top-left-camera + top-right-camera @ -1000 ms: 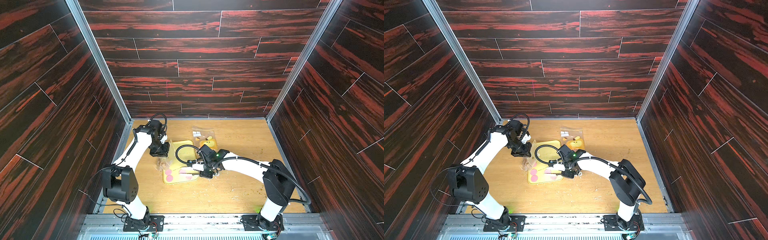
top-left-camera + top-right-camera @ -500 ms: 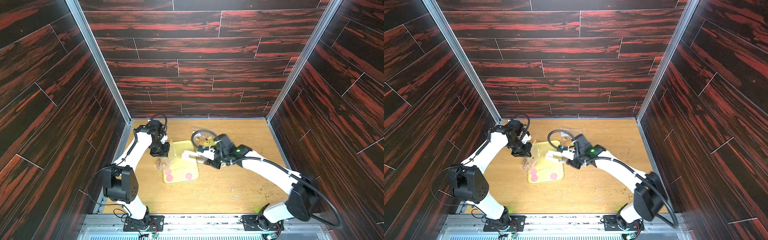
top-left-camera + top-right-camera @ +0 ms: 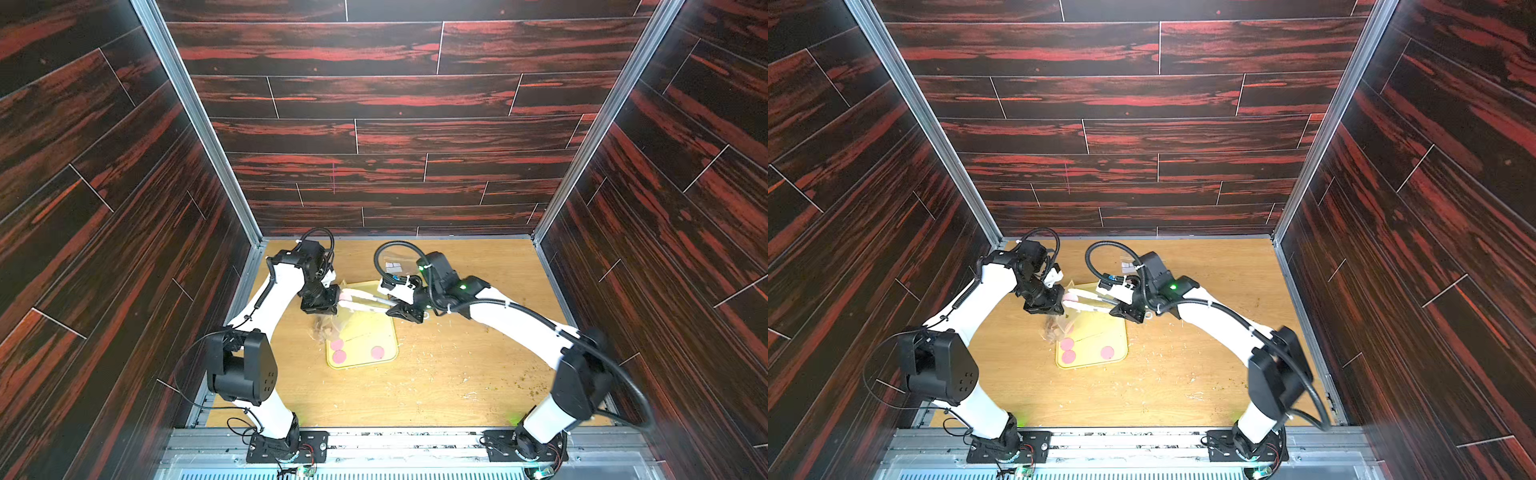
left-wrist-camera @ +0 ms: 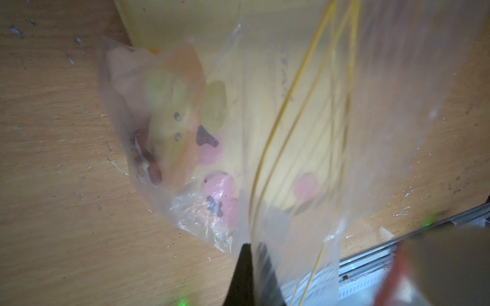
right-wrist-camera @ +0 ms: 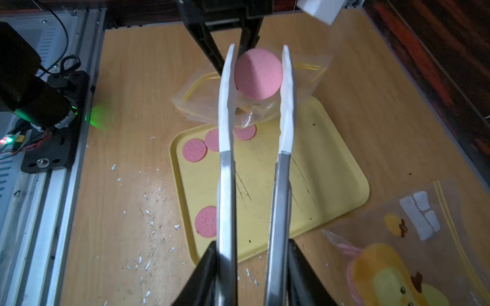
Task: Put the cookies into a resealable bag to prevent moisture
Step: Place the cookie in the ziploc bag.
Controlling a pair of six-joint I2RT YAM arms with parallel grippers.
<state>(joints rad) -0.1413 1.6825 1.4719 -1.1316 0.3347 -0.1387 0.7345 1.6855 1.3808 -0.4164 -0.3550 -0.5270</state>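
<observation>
My right gripper [image 5: 252, 246] [image 3: 405, 309] is shut on metal tongs [image 5: 226, 185] with white tips. The tips pinch one pink cookie [image 5: 258, 74] [image 3: 345, 296] in the air, right at the mouth of the clear resealable bag [image 5: 201, 98] [image 3: 332, 324]. My left gripper [image 3: 320, 305] [image 4: 254, 265] is shut on the bag's top edge and holds it up over the tray's far left corner. Several more cookies [image 5: 194, 150] [image 3: 339, 356] lie flat on the yellow tray [image 5: 318, 172] [image 3: 374, 328]. What lies inside the bag is blurred.
A second clear bag with a duck print [image 5: 397, 251] [image 3: 392, 266] lies on the table behind the tray, by my right arm. White crumbs [image 5: 148, 212] dot the wooden table. Dark walls close in on three sides, a metal rail [image 3: 374, 436] runs along the front.
My right arm has lifted the tongs with a cookie off the tray and swung them left to the bag's mouth. The left arm and bag have stayed put.
</observation>
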